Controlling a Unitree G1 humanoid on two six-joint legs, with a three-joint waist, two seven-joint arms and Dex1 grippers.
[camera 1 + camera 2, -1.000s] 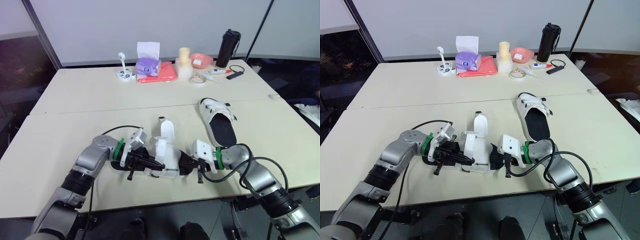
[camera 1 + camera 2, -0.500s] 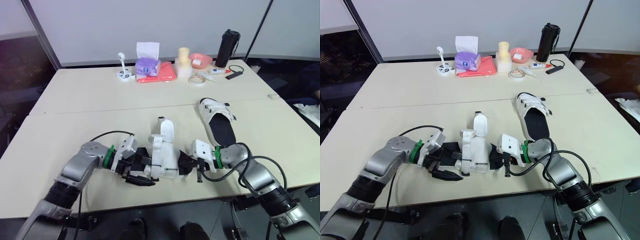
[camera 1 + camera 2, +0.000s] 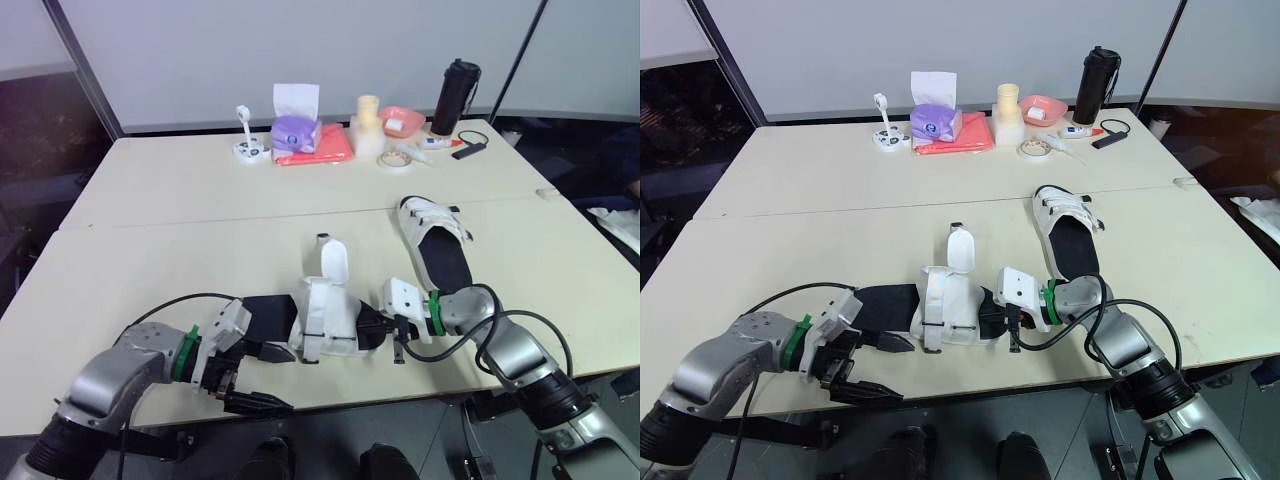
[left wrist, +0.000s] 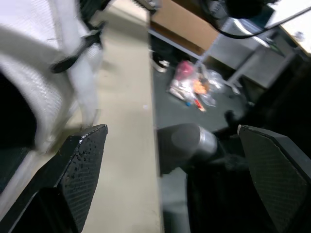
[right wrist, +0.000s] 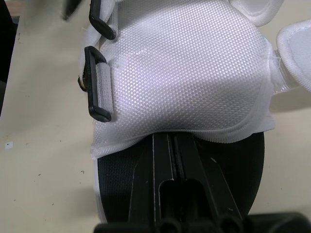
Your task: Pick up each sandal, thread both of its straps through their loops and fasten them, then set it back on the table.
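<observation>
Your left gripper (image 3: 262, 378) hangs at the front edge of the tabletop (image 3: 150, 250). Its fingers are spread wide and hold nothing, just beside the black sole of the near sandal (image 3: 325, 318). Your right gripper (image 3: 380, 328) has its fingers pinched together on that sandal's other end. One strap (image 3: 333, 264) stands up unfastened. The second sandal (image 3: 437, 245) lies farther back on your right.

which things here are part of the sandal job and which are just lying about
Job in hand:
near sandal, far sandal, left gripper, right gripper

Lying about:
tissue box, flat red item, tape roll, black flask, pink bowl
</observation>
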